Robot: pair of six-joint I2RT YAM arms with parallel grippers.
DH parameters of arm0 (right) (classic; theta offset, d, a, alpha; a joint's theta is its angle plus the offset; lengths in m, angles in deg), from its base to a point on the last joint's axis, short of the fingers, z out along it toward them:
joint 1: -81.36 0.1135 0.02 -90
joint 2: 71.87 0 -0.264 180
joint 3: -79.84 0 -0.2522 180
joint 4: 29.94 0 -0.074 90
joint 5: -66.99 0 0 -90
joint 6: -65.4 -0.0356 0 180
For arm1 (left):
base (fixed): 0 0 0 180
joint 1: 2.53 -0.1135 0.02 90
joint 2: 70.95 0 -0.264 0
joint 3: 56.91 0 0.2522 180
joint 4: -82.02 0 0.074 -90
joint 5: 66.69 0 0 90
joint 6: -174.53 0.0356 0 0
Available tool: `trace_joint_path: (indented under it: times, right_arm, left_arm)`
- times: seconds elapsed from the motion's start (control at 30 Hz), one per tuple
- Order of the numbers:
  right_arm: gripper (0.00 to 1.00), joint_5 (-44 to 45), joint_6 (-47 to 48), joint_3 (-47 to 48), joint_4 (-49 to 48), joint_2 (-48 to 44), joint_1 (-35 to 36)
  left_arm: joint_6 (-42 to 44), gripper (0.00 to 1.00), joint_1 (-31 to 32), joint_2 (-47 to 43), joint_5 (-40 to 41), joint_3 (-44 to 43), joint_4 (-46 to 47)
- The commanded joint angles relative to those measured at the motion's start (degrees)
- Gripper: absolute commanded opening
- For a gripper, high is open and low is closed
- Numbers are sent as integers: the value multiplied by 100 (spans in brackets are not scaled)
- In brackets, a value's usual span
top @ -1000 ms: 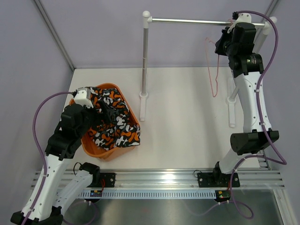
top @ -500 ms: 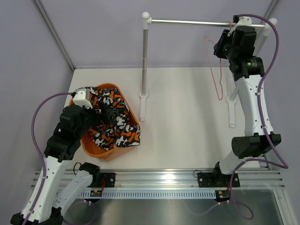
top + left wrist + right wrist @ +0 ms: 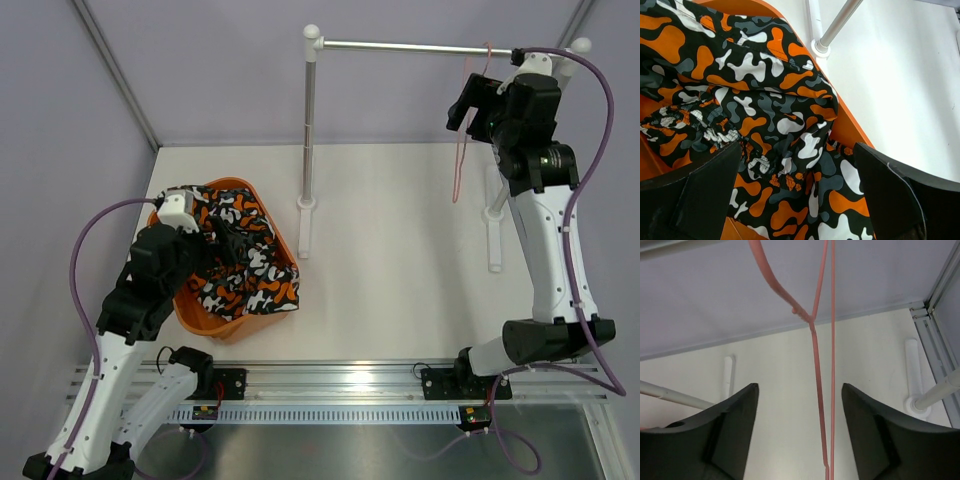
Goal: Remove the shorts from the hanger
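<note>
My right pincer (image 3: 800, 390) is up at the far right of the bench (image 3: 400, 270), just below the silver rail (image 3: 410, 45). Its jaws stand well apart with nothing in them. In the wrist view the pink wire hanger (image 3: 832, 365) hangs between my two fingers (image 3: 730, 430). Its two thin strands run down the middle of the gap, clear of the left finger and of the right one (I see pale bench on both sides of the wire). From above, the hanger's hook sits over the rail near its right end cap, and the wire drops down just left of my wrist.

The shorts (image 3: 245, 262) are off the hanger and well apart from it, over on the left side of the bench. They lie bunched in the orange plastic basket (image 3: 190, 312), with one flap draped over the basket's near right rim. My left pincer (image 3: 797, 155) hovers right above that heap, jaws wide, holding nothing. Its wrist view shows camouflage cloth, folded and wrinkled, filling the space between the two dark fingers. Whether the fingertips brush the cloth I cannot tell. The rail's left post (image 3: 310, 130) stands on the bench just beyond the basket's far right corner.
</note>
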Motion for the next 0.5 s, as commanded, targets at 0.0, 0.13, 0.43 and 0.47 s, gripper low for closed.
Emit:
trace_joint_path:
  times: [0.0,0.13,0.43,0.47]
  right_arm:
    - [99,195,-240,-403,-208,-789,-25]
    - [100,63,-477,-1412,-699,-1876,-25]
    - [99,-147,-662,-2855,-666,-3249,-25]
    - [99,-192,-653,-2934,-657,-3338,-25]
  left_arm:
    - [125,99,22,-102,86,40,224]
    - [151,99,22,-137,174,49,215]
    - [142,99,22,-154,157,84,215]
    - [151,99,22,-163,148,93,233]
